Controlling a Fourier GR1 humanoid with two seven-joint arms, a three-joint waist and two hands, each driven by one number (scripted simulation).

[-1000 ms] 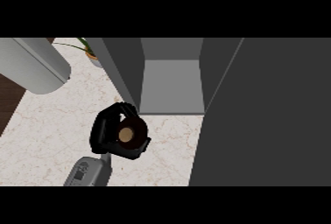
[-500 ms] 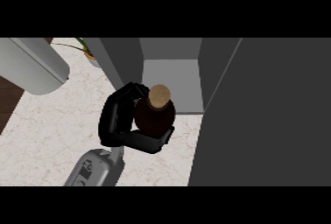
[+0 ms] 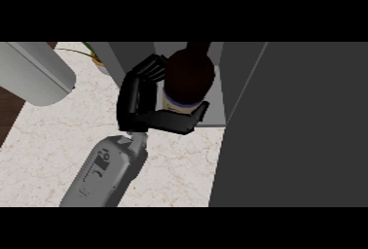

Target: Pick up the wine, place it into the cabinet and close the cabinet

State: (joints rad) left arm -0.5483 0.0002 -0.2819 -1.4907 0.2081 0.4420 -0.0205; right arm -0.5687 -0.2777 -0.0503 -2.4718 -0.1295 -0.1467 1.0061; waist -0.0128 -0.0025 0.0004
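Fingers [image 3: 147,68] of our left hand [image 3: 138,104] curl round the wine [image 3: 188,73], with the thumb wrapped across below its label. We hold the bottle at the mouth of the open cabinet [image 3: 241,78], partway across the table. Its long axis leans, neck pointing away into the cabinet.
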